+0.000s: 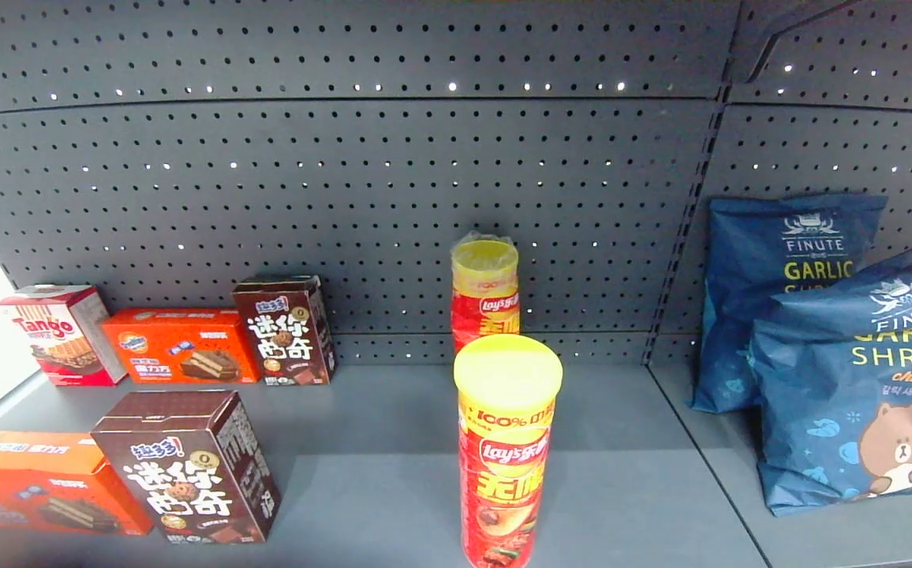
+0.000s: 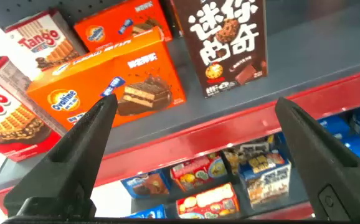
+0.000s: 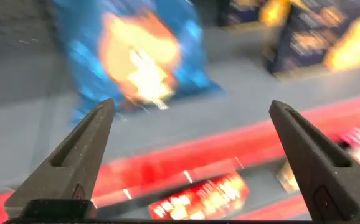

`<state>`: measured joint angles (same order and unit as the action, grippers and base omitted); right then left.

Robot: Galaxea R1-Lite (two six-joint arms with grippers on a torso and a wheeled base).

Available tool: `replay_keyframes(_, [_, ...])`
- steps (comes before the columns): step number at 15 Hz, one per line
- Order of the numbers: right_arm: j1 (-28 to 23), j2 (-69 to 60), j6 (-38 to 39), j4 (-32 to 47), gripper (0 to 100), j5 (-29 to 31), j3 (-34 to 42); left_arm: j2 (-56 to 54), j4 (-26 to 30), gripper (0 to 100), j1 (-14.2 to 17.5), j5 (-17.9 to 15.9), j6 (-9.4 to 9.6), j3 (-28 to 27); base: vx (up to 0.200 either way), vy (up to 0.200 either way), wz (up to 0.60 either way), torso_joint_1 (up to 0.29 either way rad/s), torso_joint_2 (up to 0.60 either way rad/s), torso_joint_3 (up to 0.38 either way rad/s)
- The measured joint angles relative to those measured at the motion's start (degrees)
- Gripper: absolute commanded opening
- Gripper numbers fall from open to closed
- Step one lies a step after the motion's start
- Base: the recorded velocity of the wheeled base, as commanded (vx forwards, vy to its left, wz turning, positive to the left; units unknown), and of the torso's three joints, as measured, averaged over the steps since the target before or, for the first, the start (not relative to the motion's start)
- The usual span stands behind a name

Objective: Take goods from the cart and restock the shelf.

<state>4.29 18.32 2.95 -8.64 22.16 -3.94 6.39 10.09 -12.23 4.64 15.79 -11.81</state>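
The grey shelf [image 1: 393, 457] holds two red chip cans with yellow lids, one in front [image 1: 507, 450] and one behind it [image 1: 485, 292]. To their left are two brown cookie boxes [image 1: 188, 465] [image 1: 286, 330], two orange boxes [image 1: 30, 481] [image 1: 180, 345] and a wafer box [image 1: 61, 333]. My left gripper [image 2: 195, 102] is open and empty, hovering off the shelf's red front edge [image 2: 230, 127], facing an orange box [image 2: 118, 87] and a brown box [image 2: 227, 43]. My right gripper [image 3: 192, 104] is open and empty, facing a blurred blue bag [image 3: 136, 56].
Two blue shrimp-chip bags [image 1: 771, 292] [image 1: 858, 394] lean at the shelf's right. A perforated back panel [image 1: 345, 197] closes the rear. A lower shelf with small packs [image 2: 230, 180] [image 3: 198, 196] lies under the red edge. Bare shelf lies on both sides of the cans.
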Motion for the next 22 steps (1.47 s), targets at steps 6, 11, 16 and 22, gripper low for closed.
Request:
replay_keyframes(6, [-4.1,-15.7,-8.1,5.8,100,-22.0,3.2,-1.8,-5.1,100,0.0,1.0,0.02,5.2,0.0,0.0,0.0,0.0,0.0,0.0])
replay_keyframes(11, [-4.0,-18.1,-5.4,5.7,100,-23.0,3.7,-2.0,-11.5,100,0.0,0.6,0.2,10.1,0.0,0.0,0.0,0.0,0.0,0.0])
replay_keyframes(16, [-4.1,-18.3,-2.5,5.9,100,-18.7,3.8,-2.0,-11.6,100,-0.1,-4.5,-0.99,10.6,0.0,0.0,0.0,0.0,0.0,0.0])
replay_keyframes(22, [-4.0,-18.3,-3.2,8.7,100,-24.3,3.8,-2.0,-8.2,100,-0.8,-17.2,-4.41,10.0,0.0,0.0,0.0,0.0,0.0,0.0])
